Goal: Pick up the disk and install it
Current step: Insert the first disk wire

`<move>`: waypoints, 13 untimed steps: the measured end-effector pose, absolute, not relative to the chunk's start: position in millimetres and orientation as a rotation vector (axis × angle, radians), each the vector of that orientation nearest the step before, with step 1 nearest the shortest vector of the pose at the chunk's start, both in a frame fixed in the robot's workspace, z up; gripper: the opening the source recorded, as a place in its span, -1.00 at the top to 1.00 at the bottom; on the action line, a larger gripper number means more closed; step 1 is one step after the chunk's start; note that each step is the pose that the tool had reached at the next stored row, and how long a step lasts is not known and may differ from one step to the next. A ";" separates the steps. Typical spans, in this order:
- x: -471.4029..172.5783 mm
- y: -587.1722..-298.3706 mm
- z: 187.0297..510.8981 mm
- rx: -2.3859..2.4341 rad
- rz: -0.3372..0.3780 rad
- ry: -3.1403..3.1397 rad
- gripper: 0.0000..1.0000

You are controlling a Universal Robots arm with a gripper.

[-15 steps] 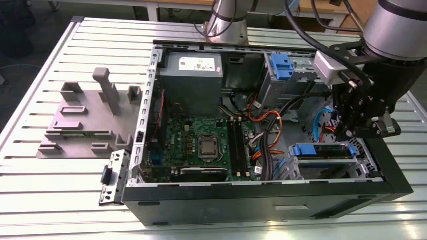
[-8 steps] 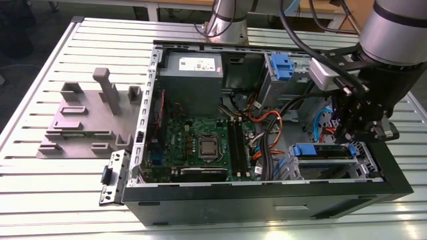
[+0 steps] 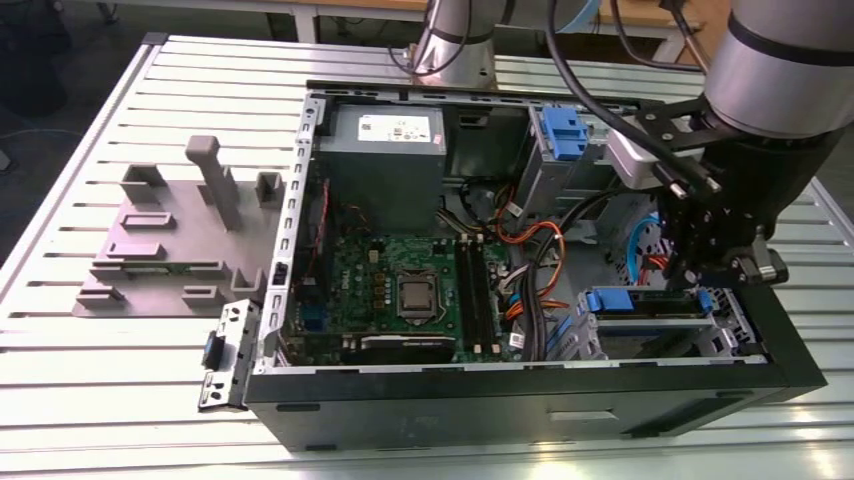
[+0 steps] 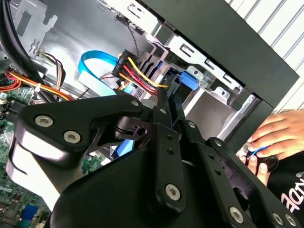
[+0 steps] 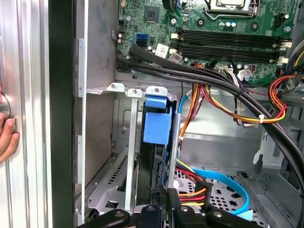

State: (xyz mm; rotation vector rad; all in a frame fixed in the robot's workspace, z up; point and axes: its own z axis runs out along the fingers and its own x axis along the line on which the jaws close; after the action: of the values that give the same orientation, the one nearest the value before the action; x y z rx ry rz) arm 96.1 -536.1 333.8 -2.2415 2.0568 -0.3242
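We see the gripper high inside the computer case, its jaws drawn close together on the near edge of the disk. The disk stands on edge in the drive cage, blue rail showing. Beyond lies the motherboard.

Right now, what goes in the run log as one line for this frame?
gripper: shut on disk | disk: on edge in drive bay | drive bay: in open computer case | person's hand: outside case wall
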 end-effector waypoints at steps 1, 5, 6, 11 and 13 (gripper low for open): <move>95.8 -536.1 333.4 -2.238 -0.326 2.059 0.65; 95.2 -536.2 332.7 -2.227 -0.330 2.067 0.65; 95.1 -536.2 332.6 -2.226 -0.332 2.066 0.65; 91.4 -536.3 332.5 -2.216 -0.349 2.058 0.65; 90.9 -536.2 332.1 -2.214 -0.350 2.057 0.65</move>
State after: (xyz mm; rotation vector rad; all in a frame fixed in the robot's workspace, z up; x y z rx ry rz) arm 90.9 -536.2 332.1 -2.2144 2.0571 -0.3505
